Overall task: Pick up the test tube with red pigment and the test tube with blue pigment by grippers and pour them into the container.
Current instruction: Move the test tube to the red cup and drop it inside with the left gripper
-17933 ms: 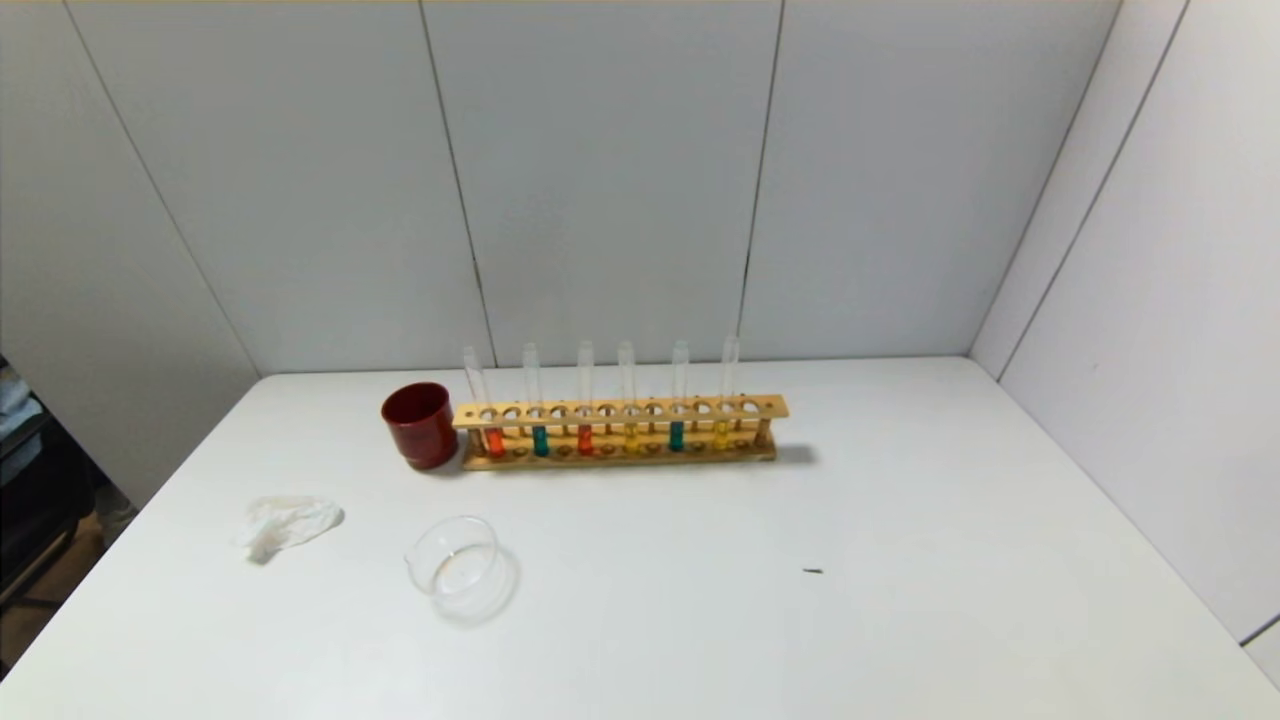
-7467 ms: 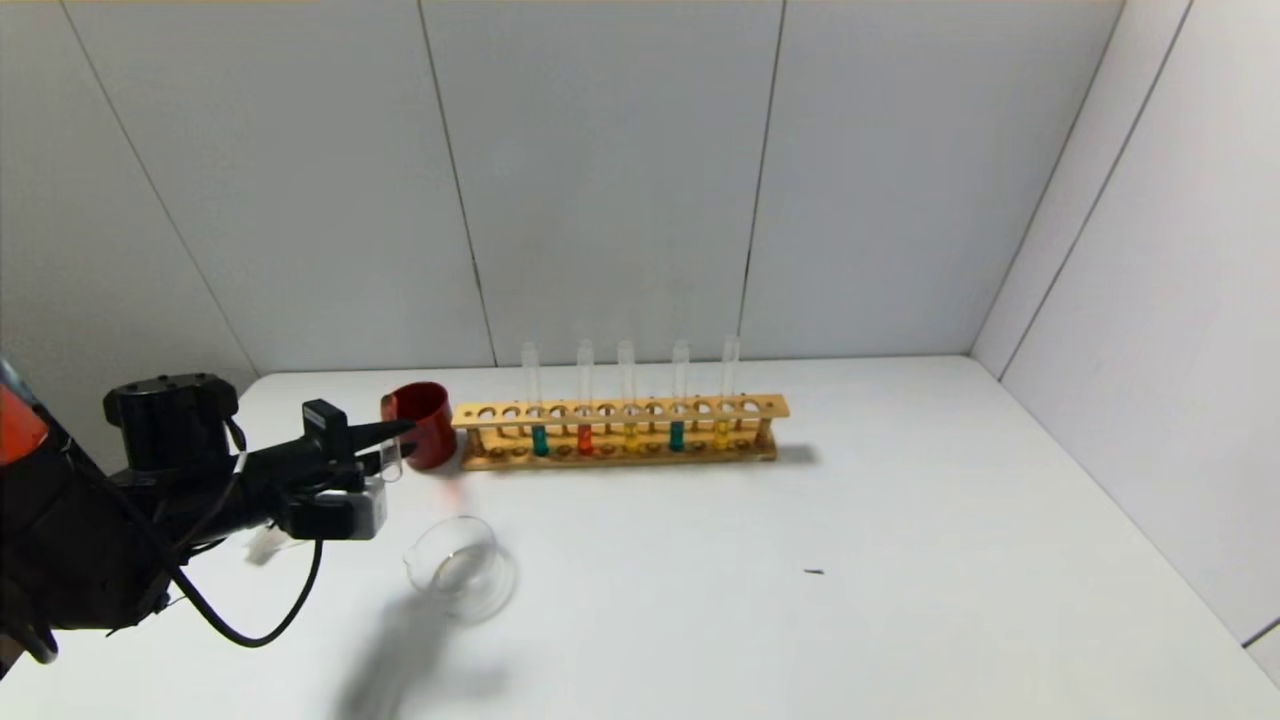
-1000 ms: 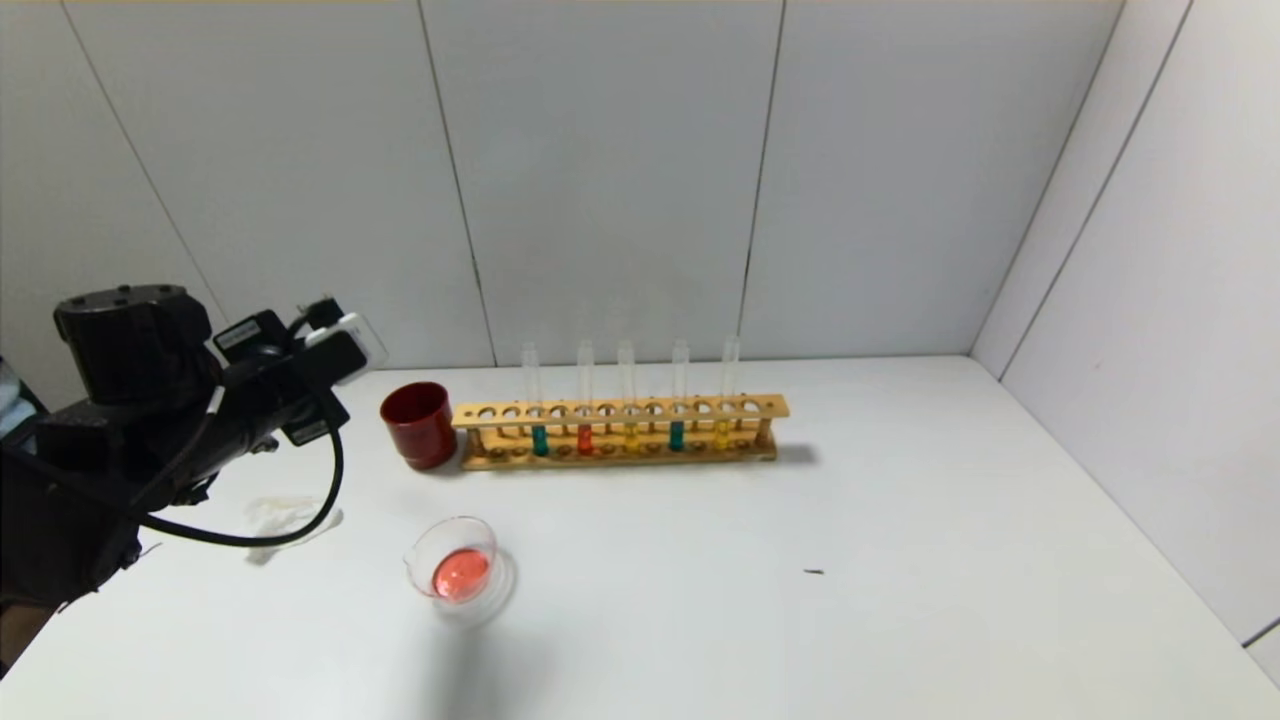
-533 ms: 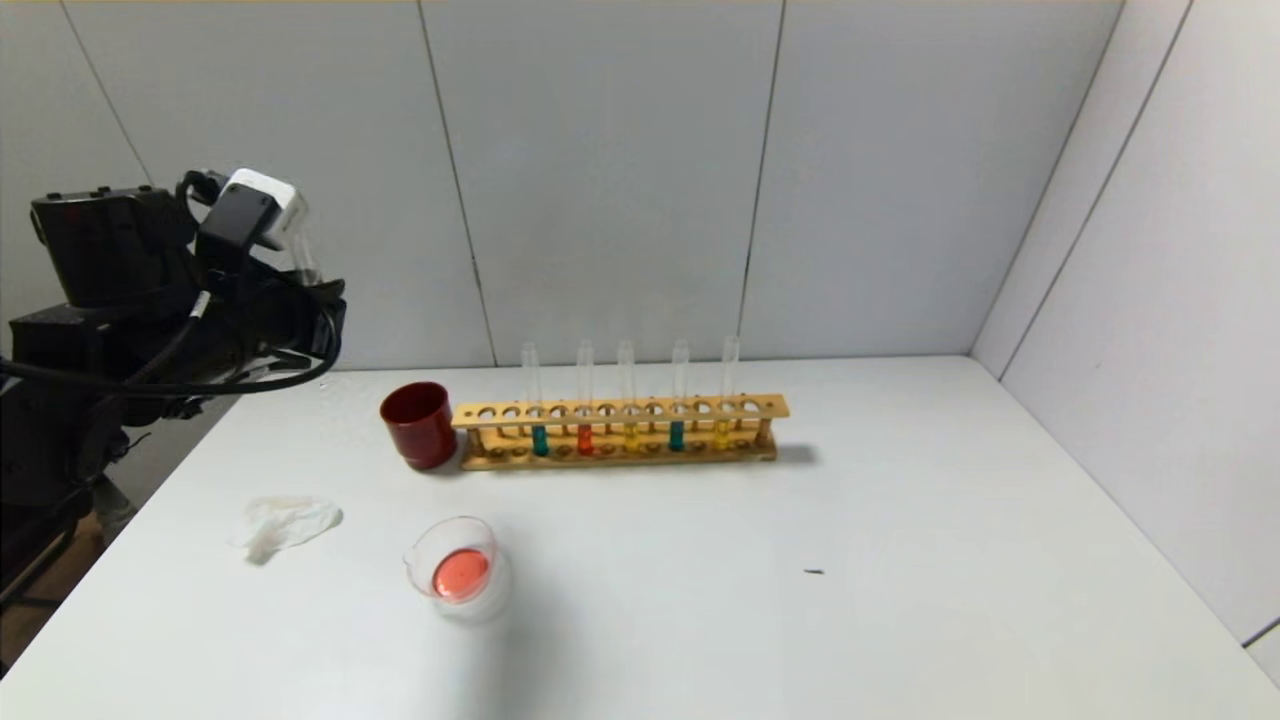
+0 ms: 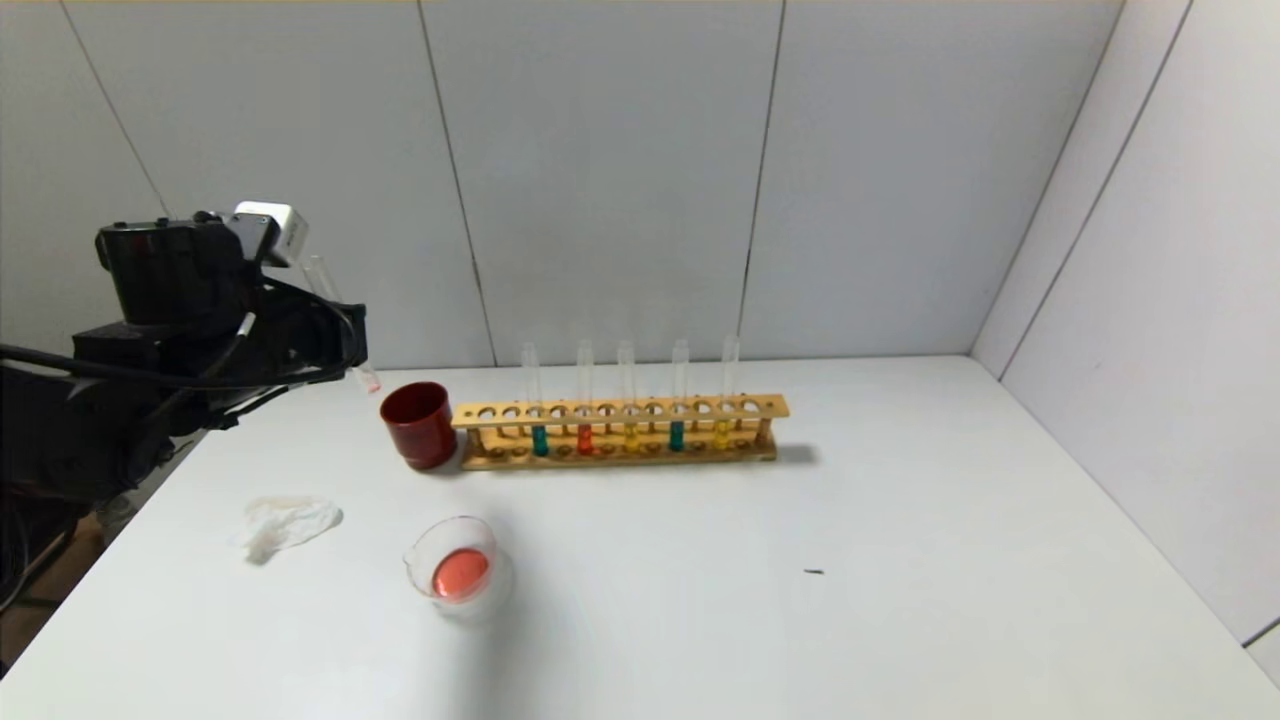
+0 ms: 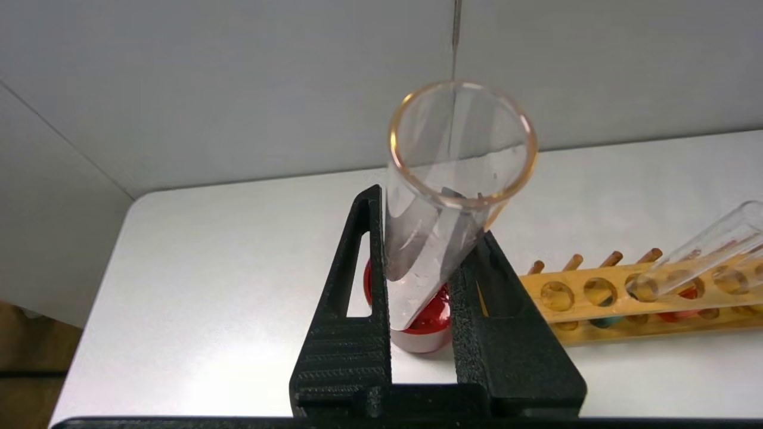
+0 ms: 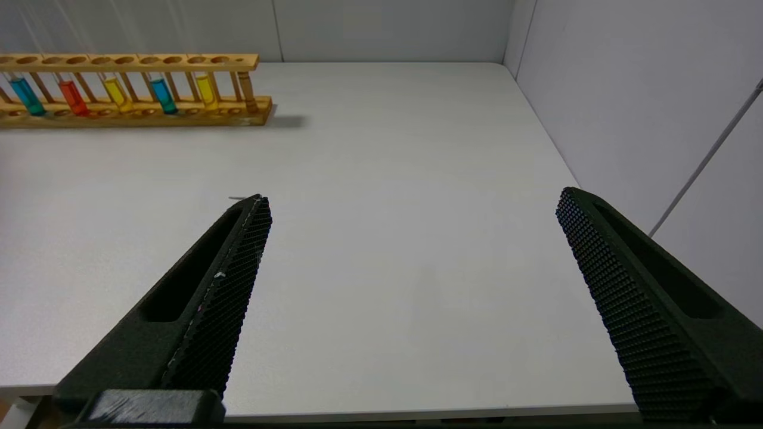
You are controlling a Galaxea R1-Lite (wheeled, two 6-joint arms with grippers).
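Before me a white table [image 5: 900, 560] fills a corner; pale grey panelled walls [image 5: 600, 180] with thin dark seams rise behind and to my right.

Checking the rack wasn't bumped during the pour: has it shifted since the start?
No. The rack sits beside the red cup, as at the start.

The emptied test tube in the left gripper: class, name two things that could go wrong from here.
1. The test tube with red pigment sits tilted in the left gripper; it might slip.
2. It hangs above the red cup beside the rack; a low swing could knock either.
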